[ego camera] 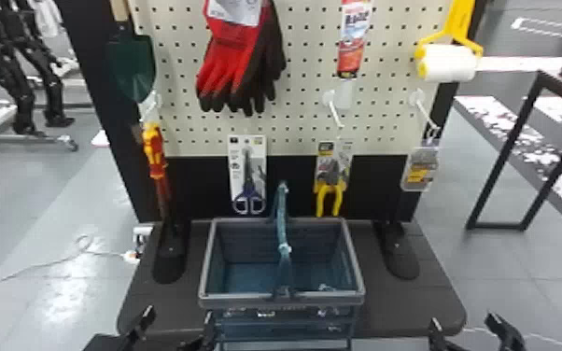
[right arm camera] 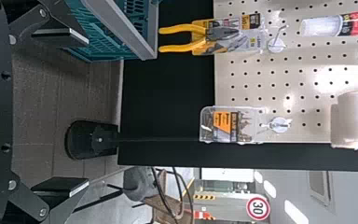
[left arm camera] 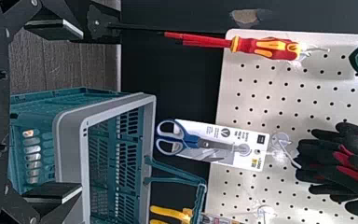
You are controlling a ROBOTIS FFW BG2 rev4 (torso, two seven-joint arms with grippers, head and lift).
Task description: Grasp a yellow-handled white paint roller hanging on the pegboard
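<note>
Currently the right claw (ego camera: 469, 333) sits low at the near right corner of the black table (ego camera: 406, 294), with its two fingers spread apart and nothing between them. The left claw (ego camera: 172, 329) sits low at the near left side, also spread and empty, just beside the grey-rimmed teal basket (ego camera: 205, 261) that stands at the table's middle.

Behind the basket, the pegboard (ego camera: 303, 116) stands upright on two black feet. The right foot (ego camera: 399, 252) lies between the right claw and the board.

The paint roller (ego camera: 447, 62) hangs at the board's upper right corner, well above the right claw. Its white sleeve lies crosswise and overhangs the board's right edge. Its yellow handle runs up past the top of the head view.

Items near the roller:
- A white hook juts forward just below it and carries a small clear packet (ego camera: 419, 168).
- A red-and-white tube (ego camera: 354, 37) hangs to its left.
- Yellow-handled pliers (ego camera: 329, 179) hang lower, left of the packet.

Farther left hang carded scissors (ego camera: 247, 172), red-and-black gloves (ego camera: 238, 60), a red-and-yellow screwdriver (ego camera: 154, 149) and a green trowel (ego camera: 131, 65).

Right of the board lies open grey floor, bounded by a black-legged side table (ego camera: 555, 84).
</note>
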